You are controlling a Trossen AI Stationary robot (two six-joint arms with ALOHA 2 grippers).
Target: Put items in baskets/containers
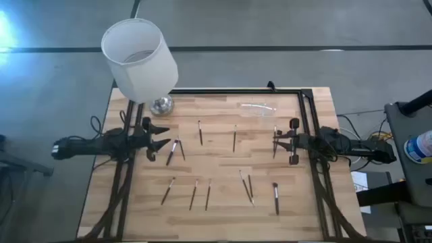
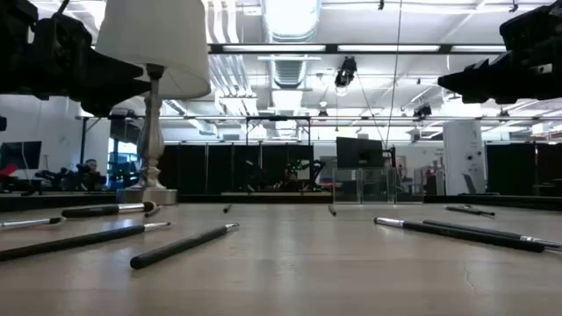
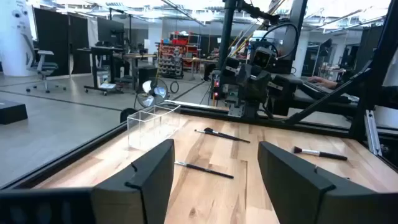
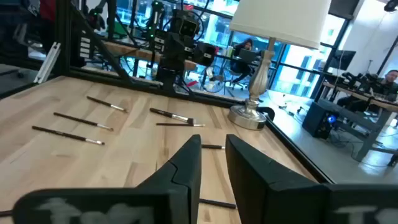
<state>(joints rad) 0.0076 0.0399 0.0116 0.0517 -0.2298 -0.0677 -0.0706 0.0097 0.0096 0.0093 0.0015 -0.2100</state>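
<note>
- The opening step is judged to be in hand: no brush is held, and the clear holder (image 1: 258,108) appears to contain nothing, though its see-through walls make this hard to confirm from above.
- The left gripper (image 1: 162,140) is seen raised over the table's left side, its fingers (image 3: 149,177) spread wide apart, with nothing between them and nothing touched.
- Just ahead of its fingertips a crossed pair of brushes (image 1: 175,150) is noted; these are judged the closest pick.
- The right gripper (image 1: 278,140) is seen raised at the table's right side, jaws parted by a narrow gap and clamped on nothing.
- Two crossed brushes lie just beside its fingertips.
- Further out, the remaining brushes (image 1: 196,193) are scattered across the middle and near part of the table, well apart from the holder.
- The holder stands at the far edge, nearer the right gripper; a lamp (image 1: 140,59) stands beyond the left one.
- The next move is judged to call for a descent onto one brush and a closing across its thin shaft.
</note>
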